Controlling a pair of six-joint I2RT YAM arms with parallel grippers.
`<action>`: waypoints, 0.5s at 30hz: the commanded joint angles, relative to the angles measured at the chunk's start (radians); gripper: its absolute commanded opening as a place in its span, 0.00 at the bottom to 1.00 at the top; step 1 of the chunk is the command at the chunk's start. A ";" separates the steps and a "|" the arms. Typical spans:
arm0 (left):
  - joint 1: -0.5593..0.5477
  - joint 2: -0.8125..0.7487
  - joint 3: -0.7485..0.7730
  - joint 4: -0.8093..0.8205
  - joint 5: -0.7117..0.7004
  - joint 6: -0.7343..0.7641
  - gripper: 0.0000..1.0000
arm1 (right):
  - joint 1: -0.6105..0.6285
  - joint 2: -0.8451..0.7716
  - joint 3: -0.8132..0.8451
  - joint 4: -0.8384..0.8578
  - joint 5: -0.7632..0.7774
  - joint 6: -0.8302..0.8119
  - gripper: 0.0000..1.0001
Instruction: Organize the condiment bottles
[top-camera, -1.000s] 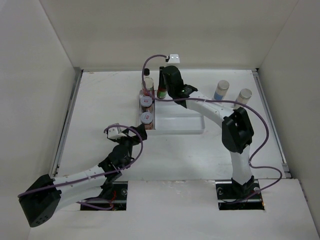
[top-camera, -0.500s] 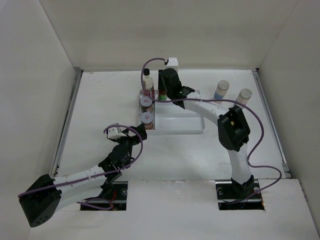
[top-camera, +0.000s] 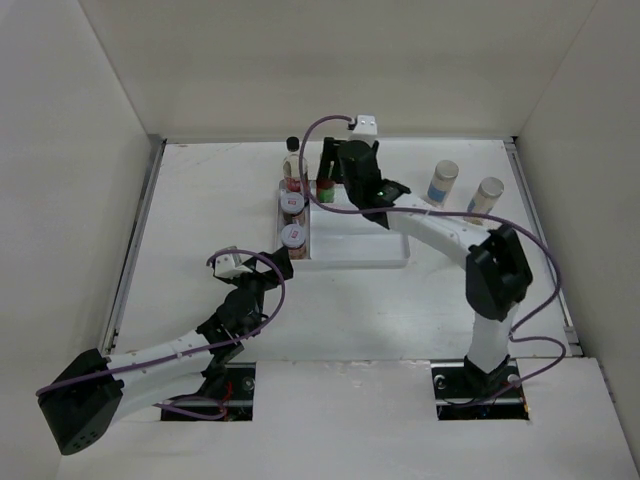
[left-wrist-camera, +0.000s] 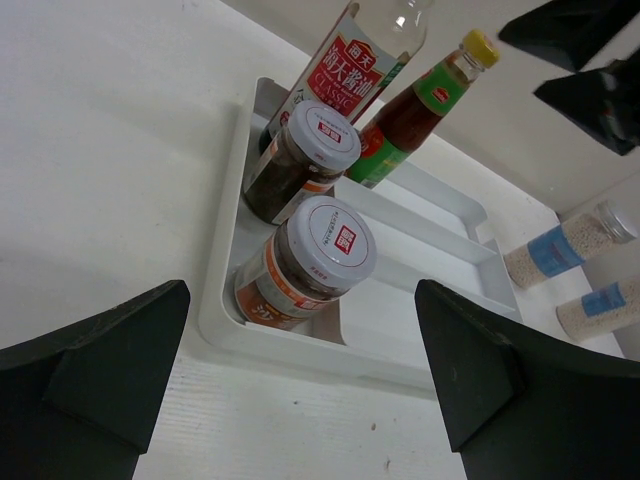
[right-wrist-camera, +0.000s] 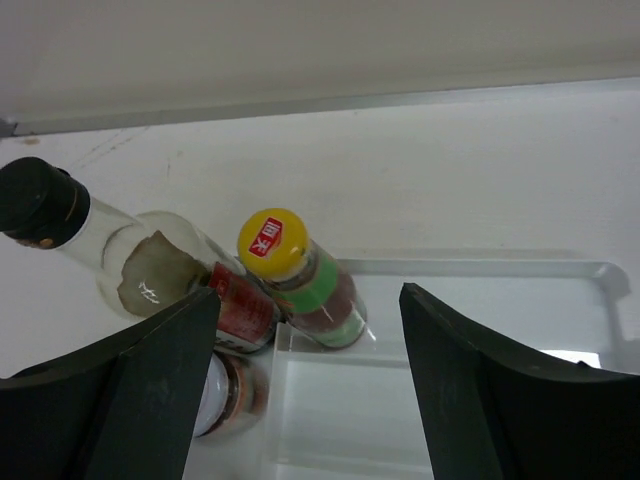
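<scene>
The white stepped tray (top-camera: 372, 250) holds a clear black-capped bottle (top-camera: 293, 160), a dark yellow-capped bottle (top-camera: 325, 188) beside it, and two red-labelled jars (top-camera: 292, 203) (top-camera: 293, 236) in front. My right gripper (top-camera: 328, 168) hangs open above the yellow-capped bottle (right-wrist-camera: 300, 268), its fingers apart from it on both sides. Two pale shakers (top-camera: 443, 181) (top-camera: 488, 195) stand on the table to the right. My left gripper (top-camera: 278, 262) is open and empty just short of the tray's near left corner, facing the jars (left-wrist-camera: 310, 260) (left-wrist-camera: 300, 165).
Walls close the table (top-camera: 210, 220) on the left, back and right. The tray's right part (right-wrist-camera: 450, 340) has nothing in it. The right arm's purple cable (top-camera: 530, 300) loops out toward the right wall.
My right gripper has opened and let go of the yellow-capped bottle, which now stands in the tray's back row; the gripper has lifted away slightly. The left arm has not moved.
</scene>
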 joint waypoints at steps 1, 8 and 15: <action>0.008 0.001 -0.008 0.054 0.004 -0.008 1.00 | 0.007 -0.210 -0.119 0.081 0.073 0.032 0.82; 0.008 0.000 -0.007 0.054 0.013 -0.010 1.00 | -0.123 -0.659 -0.583 0.063 0.250 0.050 0.92; 0.003 0.006 0.000 0.058 0.033 -0.010 1.00 | -0.362 -0.970 -0.808 -0.157 0.312 0.061 0.97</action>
